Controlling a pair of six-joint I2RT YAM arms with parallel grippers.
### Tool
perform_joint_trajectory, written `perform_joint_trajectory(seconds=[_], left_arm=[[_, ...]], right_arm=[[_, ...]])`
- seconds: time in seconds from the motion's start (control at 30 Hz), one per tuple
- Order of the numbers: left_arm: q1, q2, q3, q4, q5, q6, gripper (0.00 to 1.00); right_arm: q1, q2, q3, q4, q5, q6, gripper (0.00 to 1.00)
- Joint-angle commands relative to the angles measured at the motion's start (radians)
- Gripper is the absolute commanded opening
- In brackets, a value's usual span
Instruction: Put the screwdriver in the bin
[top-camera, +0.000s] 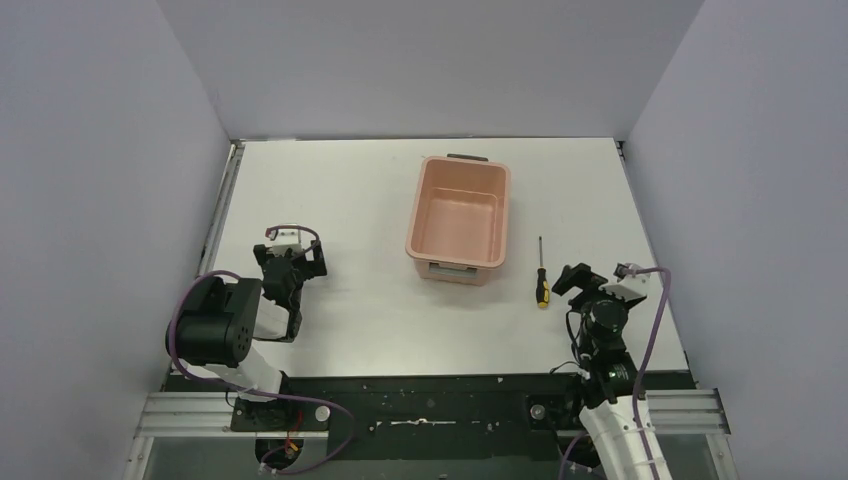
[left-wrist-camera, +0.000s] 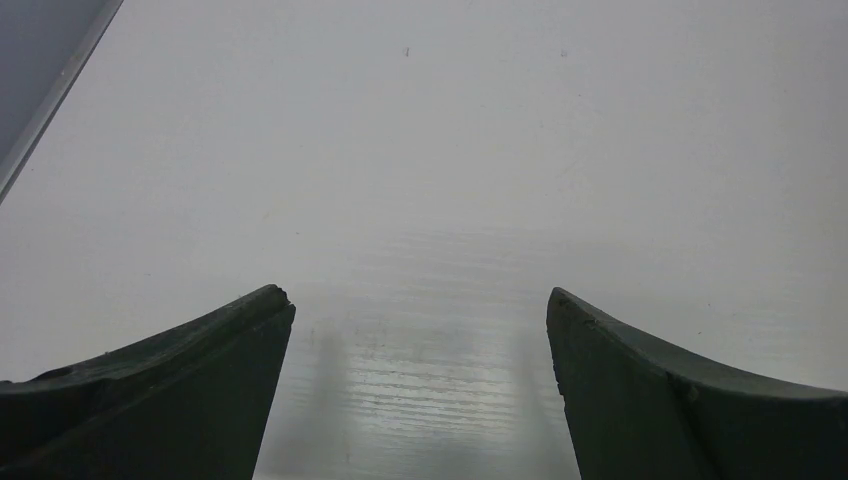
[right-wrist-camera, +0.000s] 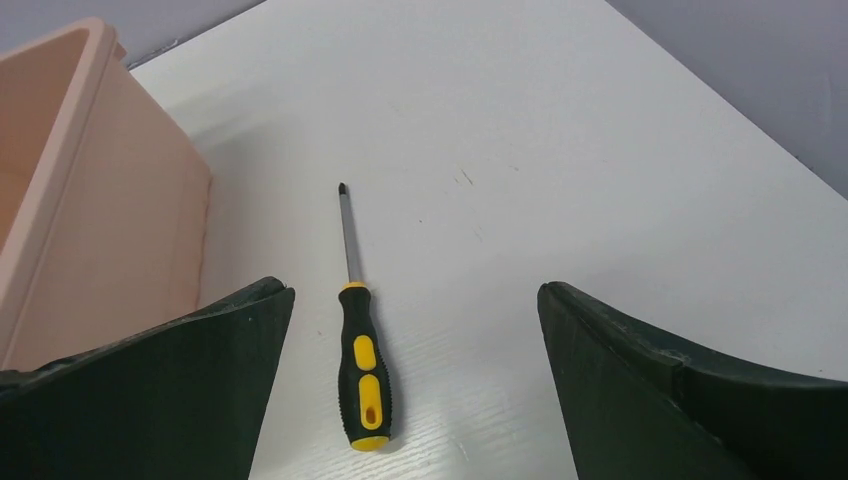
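Cut off in the right wrist view: most of the bin (right-wrist-camera: 120, 220), with only one corner and one outer wall in frame, left of the right jaws; interior not assessable there. Both pairs of jaws cropped by the lower edge of their wrist views, forward ends only in frame. From above, jaws small and dark, spread hard to judge.

Established from the wrist views: right jaws released, wide apart, gripping nothing; left jaws likewise released, over the tabletop (left-wrist-camera: 450, 150).

Seen whole only from above: salmon-pink bin (top-camera: 412, 225), dark clip at its far short end.

Flat on the tabletop, in the gap between the right jaws and nearer the left one: the screwdriver (right-wrist-camera: 353, 315). Yellow-and-black handle toward the jaws, thin grey cross-tipped shaft pointing away. Just beside the bin, not touching.
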Motion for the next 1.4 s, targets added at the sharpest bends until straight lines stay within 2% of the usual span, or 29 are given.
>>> perform_joint_trajectory(seconds=[0.0, 0.1, 0.27, 0.4, 0.47, 0.57, 0.67, 0.9, 1.0, 1.07, 1.17, 1.37], left_arm=[[0.004, -0.006, 0.022, 0.058, -0.003, 0.008, 0.97], [0.004, -0.006, 0.022, 0.058, -0.004, 0.007, 0.97], [0.004, -0.005, 0.022, 0.058, -0.004, 0.009, 0.97], [0.004, -0.006, 0.022, 0.058, -0.004, 0.008, 0.97], [0.004, -0.006, 0.022, 0.058, -0.003, 0.009, 0.97], [0.004, -0.005, 0.022, 0.059, -0.003, 0.008, 0.97], [0.004, -0.006, 0.022, 0.058, -0.003, 0.008, 0.97], [0.004, -0.006, 0.022, 0.059, -0.004, 0.008, 0.97], [0.004, -0.006, 0.022, 0.058, -0.004, 0.007, 0.97], [0.004, -0.006, 0.022, 0.059, -0.004, 0.008, 0.97], [0.004, -0.006, 0.022, 0.059, -0.004, 0.008, 0.97], [0.004, -0.007, 0.022, 0.059, -0.004, 0.008, 0.97]], right_arm=[[0.007, 0.051, 0.109, 0.078, 0.054, -0.015, 1.00], [0.006, 0.193, 0.252, 0.049, 0.087, -0.037, 1.00], [0.001, 0.609, 0.653, -0.227, 0.155, -0.063, 1.00], [-0.004, 0.921, 0.951, -0.464, -0.004, -0.098, 1.00], [-0.004, 1.025, 1.003, -0.527, -0.077, -0.109, 0.98], [-0.005, 1.136, 0.993, -0.541, -0.174, -0.122, 0.92], [-0.006, 1.247, 0.958, -0.523, -0.252, -0.122, 0.83], [-0.003, 1.372, 0.837, -0.444, -0.277, -0.104, 0.66], [-0.003, 1.404, 0.798, -0.428, -0.268, -0.107, 0.53], [-0.004, 1.417, 0.796, -0.440, -0.268, -0.113, 0.35], [-0.004, 1.412, 0.842, -0.482, -0.265, -0.126, 0.01], [-0.006, 1.394, 1.171, -0.775, -0.202, -0.151, 0.00]])
